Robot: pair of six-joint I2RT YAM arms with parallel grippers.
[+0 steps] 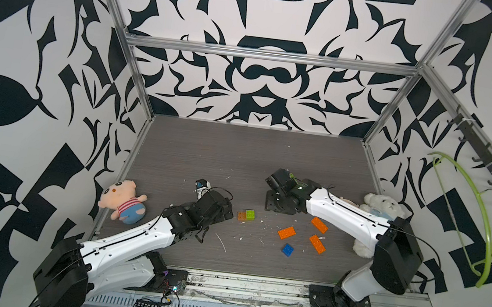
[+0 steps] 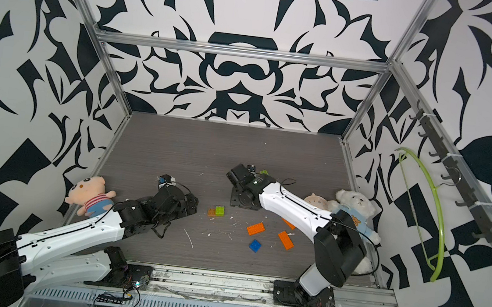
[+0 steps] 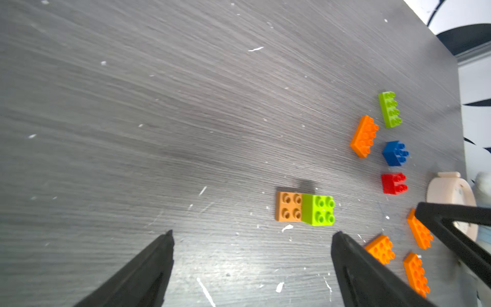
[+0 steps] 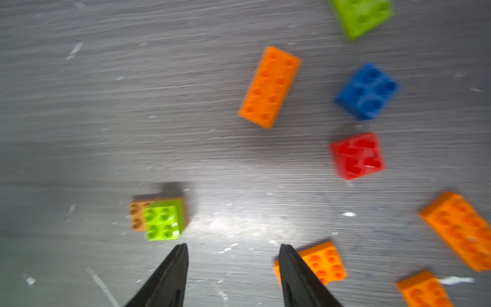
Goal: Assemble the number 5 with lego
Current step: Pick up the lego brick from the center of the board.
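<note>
A lime green square brick point(image 3: 318, 210) touches a flat orange square one point(image 3: 288, 206) mid-table; both top views show the pair point(image 1: 246, 215) point(image 2: 216, 211). My left gripper point(image 3: 253, 235) is wide open just short of it, holding nothing. My right gripper point(image 4: 233, 246) is open over bare table, beside an orange oblong point(image 4: 321, 263), in a blurred view. Several orange oblongs point(image 1: 287, 232) and a blue brick point(image 1: 287, 249) lie to the front right. Further back are a lime oblong point(image 3: 390, 109), a blue brick point(image 3: 396, 153) and a red brick point(image 3: 394, 183).
A pink pig plush point(image 1: 122, 201) lies by the left wall. A white bear plush point(image 1: 381, 206) and a cream round object point(image 2: 315, 201) sit at the right, partly behind the right arm point(image 1: 343, 211). A green hanger point(image 1: 470, 213) hangs on the right wall.
</note>
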